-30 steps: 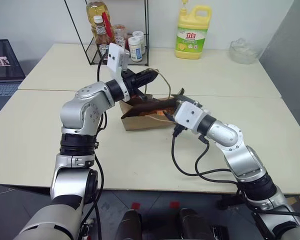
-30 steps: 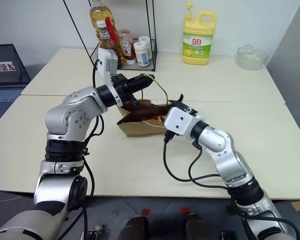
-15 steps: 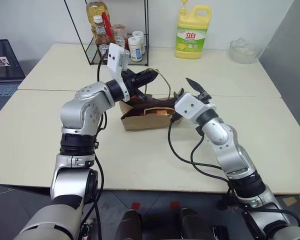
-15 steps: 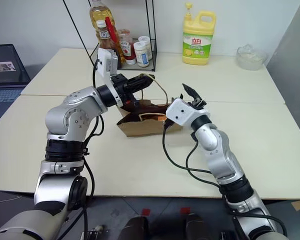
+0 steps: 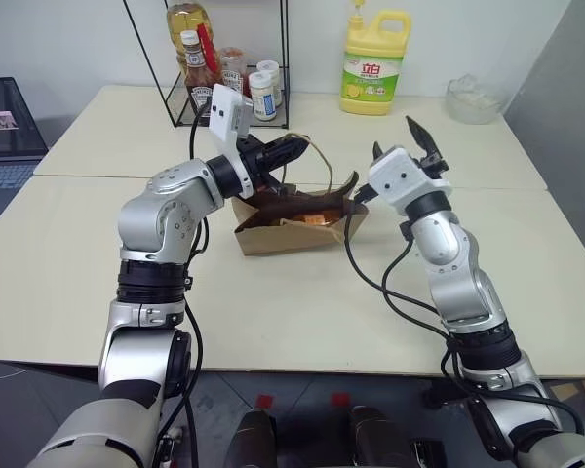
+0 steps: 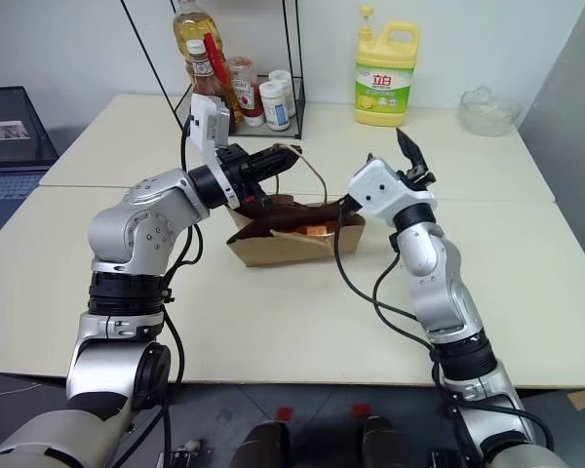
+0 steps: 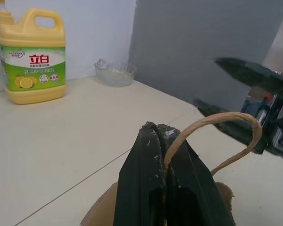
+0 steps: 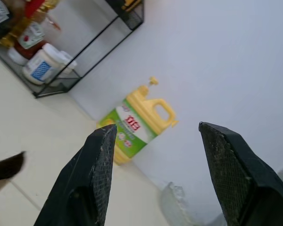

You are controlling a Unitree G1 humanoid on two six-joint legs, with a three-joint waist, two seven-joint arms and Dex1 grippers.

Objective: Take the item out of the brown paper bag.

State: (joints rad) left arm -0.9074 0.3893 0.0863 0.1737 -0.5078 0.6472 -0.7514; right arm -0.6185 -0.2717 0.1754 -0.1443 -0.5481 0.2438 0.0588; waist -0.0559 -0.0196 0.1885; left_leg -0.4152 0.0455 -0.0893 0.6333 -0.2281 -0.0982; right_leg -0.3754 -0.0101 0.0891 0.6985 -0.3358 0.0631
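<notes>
I take the brown paper bag (image 5: 291,222) as my landmark. It stands upright on the cream, matte bench (image 5: 273,292), creased kraft paper with a dark, crumpled mouth gaping upward. One thin tan twine handle (image 7: 217,136) arches up from that mouth in a smooth loop.

My left gripper (image 5: 291,151) hangs just above the bag's mouth, its two black fingers (image 7: 151,188) pressed together with the twine handle pinched between them; the finger surfaces look scuffed and flecked with pale specks.

My right gripper (image 5: 406,144) stands raised just beside the bag's right end, clear of the paper, pointing roughly level toward the wall. Its fingers (image 8: 92,183) are spread well apart with nothing between them; their inner pads carry a fine cross-hatched texture.

The item (image 5: 312,218) sits inside the bag: I see only a small orange patch through the open mouth, near the bag's right half. I cannot make out its cap or outline.

Beyond the bag, toward the wall, stands a yellow detergent jug (image 5: 373,63), glossy plastic with a green label and a moulded handle. To the jug's right sits a clear glass bowl (image 5: 474,99) with a scalloped rim. Behind the bag's left end a black wire rack (image 5: 229,93) holds bottles and white jars. A laptop (image 5: 8,146) lies well apart from the bag on the left.
</notes>
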